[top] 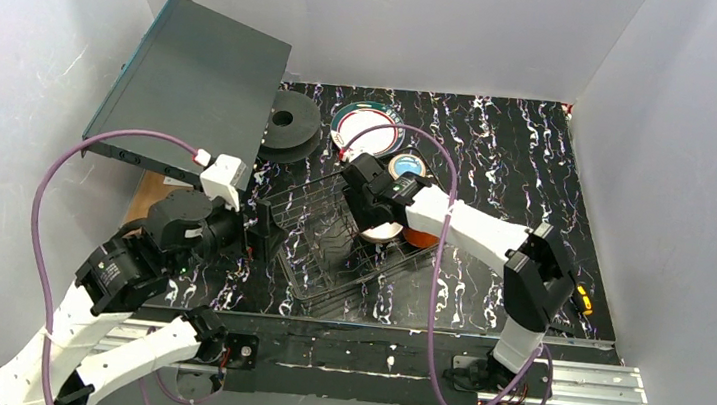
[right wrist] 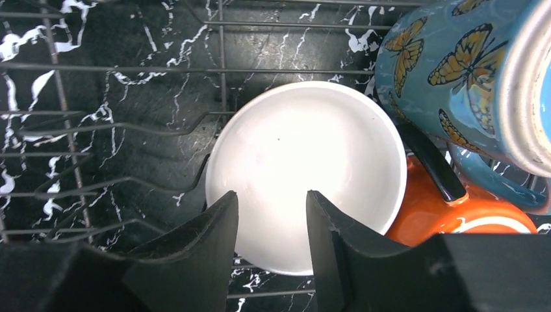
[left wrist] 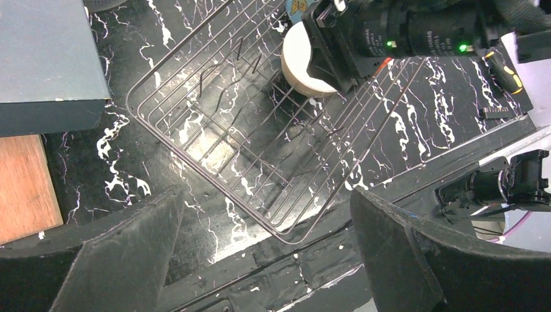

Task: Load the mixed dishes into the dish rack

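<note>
1. Bowl first: the cream bowl (right wrist: 305, 149) sits in the dish rack (top: 313, 258), at the rack's right end. Its open side faces up.
2. The right gripper (right wrist: 271, 198) hangs right over the bowl. Its two fingers (right wrist: 195, 260) are about half shut, and the white of the bowl shows between them. I cannot tell if they pinch the bowl or only hover over it.
3. The orange cup (right wrist: 468, 214) is just beside the bowl, on its right. I cannot tell if the cup is inside the rack or not.
4. The blue mug (right wrist: 448, 71) has butterflies on it. It is in the rack, at the back right corner, near the cup.
5. The plate (top: 368, 121) with the green and red rim lies flat on the table, farther back. A black spool (top: 293, 120) lies next to it on the left.
6. The left gripper (left wrist: 265, 195) has its fingers spread wide apart. It hangs over the near left side of the rack.
7. A grey box (top: 197, 75) leans in the back left corner.
</note>
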You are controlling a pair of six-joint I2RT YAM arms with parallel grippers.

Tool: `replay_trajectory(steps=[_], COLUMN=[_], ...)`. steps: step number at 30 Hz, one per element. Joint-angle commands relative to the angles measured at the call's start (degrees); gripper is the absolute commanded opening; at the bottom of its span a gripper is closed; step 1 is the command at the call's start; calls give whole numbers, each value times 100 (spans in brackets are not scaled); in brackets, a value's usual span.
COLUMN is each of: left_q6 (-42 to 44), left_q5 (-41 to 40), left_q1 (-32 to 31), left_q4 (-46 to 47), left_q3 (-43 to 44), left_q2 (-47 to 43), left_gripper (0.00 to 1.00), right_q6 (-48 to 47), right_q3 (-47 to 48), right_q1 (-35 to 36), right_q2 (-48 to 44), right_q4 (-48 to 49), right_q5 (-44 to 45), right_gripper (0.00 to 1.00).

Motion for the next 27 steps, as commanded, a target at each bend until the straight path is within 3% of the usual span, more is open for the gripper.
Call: replay_trajectory(steps=[1,8,16,17,18,19,21,24,26,27], left_q6=[-30,-33,-132,-168,-204,-217,-222,-278,-347,-347], left_q5=[59,138,225,249,299,314,406,397,378,354], left_q1=[30,33,38,34,37,33,32,35,37,36], left_q4=[-70,-4,-69,-40,24,85,201,65,88,84], left_q3=[-51,4,70,41,11,19,8,39,-28,-26], left_q2=[77,201,361,364,393,466,610,547,335,264], left_gripper=[99,99,99,99,99,99,99,100,99,100], right_q6=[-492,-877,-795,-418,746,2057,4046,5179,5995,6199], right_q3=[134,-179,-256,-120,235,665,1572,2447,2385,2454], right_q1=[1,3,-39,-119,-236,-329,-371,-515,-704,-708], right_q2=[-383,-435,-403,-450,-413,-238,479,1002,1158,1235], right_q4=[226,690,809,654,124,-789,-1626,-2381,-2177,-2155], right_q5=[-433,-1211,-1031,-936,-510,-98,276,270,-15,323], right_gripper=[51,48,39,39,58,70,79,79,71,67])
